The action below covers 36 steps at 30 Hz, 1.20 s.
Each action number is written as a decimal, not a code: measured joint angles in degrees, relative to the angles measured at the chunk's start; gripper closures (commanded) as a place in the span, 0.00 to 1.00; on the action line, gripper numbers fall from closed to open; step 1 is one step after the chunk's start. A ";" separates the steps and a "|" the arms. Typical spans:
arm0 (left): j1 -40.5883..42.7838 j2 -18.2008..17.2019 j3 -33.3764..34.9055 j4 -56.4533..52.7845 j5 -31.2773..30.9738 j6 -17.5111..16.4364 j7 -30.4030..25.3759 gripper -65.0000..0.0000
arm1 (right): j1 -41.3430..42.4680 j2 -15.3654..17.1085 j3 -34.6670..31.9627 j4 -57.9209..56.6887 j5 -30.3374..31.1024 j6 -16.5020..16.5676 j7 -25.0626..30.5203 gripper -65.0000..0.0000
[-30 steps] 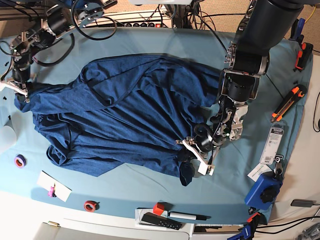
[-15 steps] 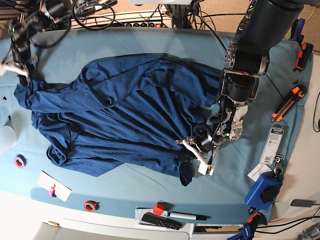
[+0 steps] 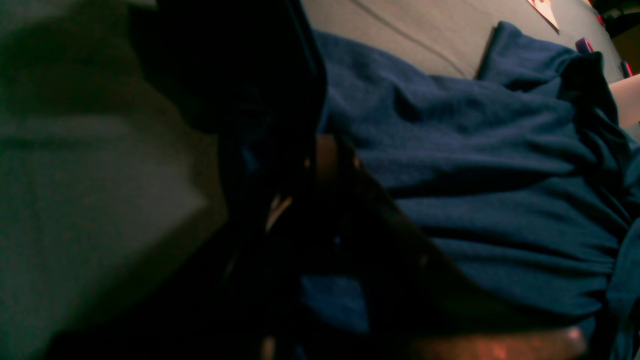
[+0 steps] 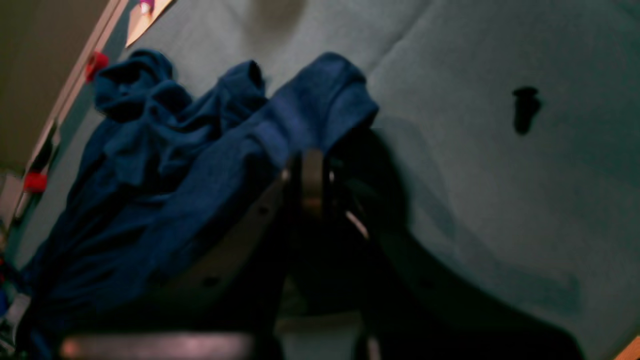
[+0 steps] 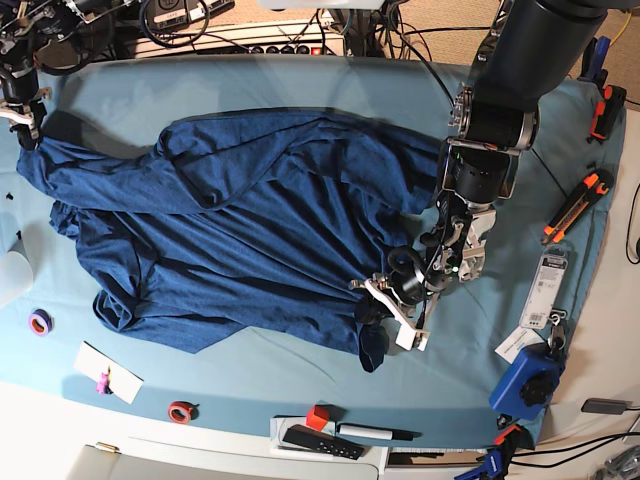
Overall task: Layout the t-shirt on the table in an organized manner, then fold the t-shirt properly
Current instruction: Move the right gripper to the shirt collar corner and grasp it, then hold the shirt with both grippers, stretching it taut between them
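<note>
Left wrist view: the left gripper (image 3: 320,165), a dark blur, has its jaws closed on a fold of the t-shirt (image 3: 490,200), whose navy knit runs away from it in long soft ridges across the table (image 3: 100,190).

Right wrist view: the right gripper (image 4: 312,182) is pinched tight on a bunched corner of the t-shirt (image 4: 165,165), the cloth humped up over the closed jaws and trailing off in crumpled heaps; the bare table (image 4: 500,210) lies to the other side of the shirt.

Base view: the t-shirt (image 5: 250,230) sprawls over the middle of the table (image 5: 300,85), heathered dark blue and heavily wrinkled, one panel flopped over another. The right gripper (image 5: 22,122) grips the shirt's corner on the camera's far left; the left gripper (image 5: 392,305) clamps the edge nearest the camera's right, beside a small folded-under tail. The spreading step would likely go best with both grips kept firm and drawn apart level and low, so the overlapped panel slides flat rather than lifting and bunching.
</note>
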 measured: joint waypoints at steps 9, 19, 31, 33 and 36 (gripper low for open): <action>0.00 0.00 0.00 0.00 0.00 0.00 0.00 1.00 | -5.66 -0.02 0.04 0.00 4.09 1.77 -2.34 1.00; 0.02 0.00 0.00 0.00 0.02 0.00 0.02 1.00 | -8.39 -0.02 4.55 0.02 8.28 3.82 -5.44 1.00; 0.00 0.00 0.00 0.00 0.00 0.00 0.15 1.00 | -10.16 -0.02 7.02 0.02 8.90 4.70 -5.62 1.00; 0.00 0.00 0.00 0.00 0.00 0.00 0.15 1.00 | -10.16 0.00 7.02 0.02 8.92 7.93 -5.38 1.00; 0.00 0.00 0.00 0.00 0.00 0.00 0.15 1.00 | -10.16 0.04 7.02 0.02 8.79 7.91 -5.29 0.68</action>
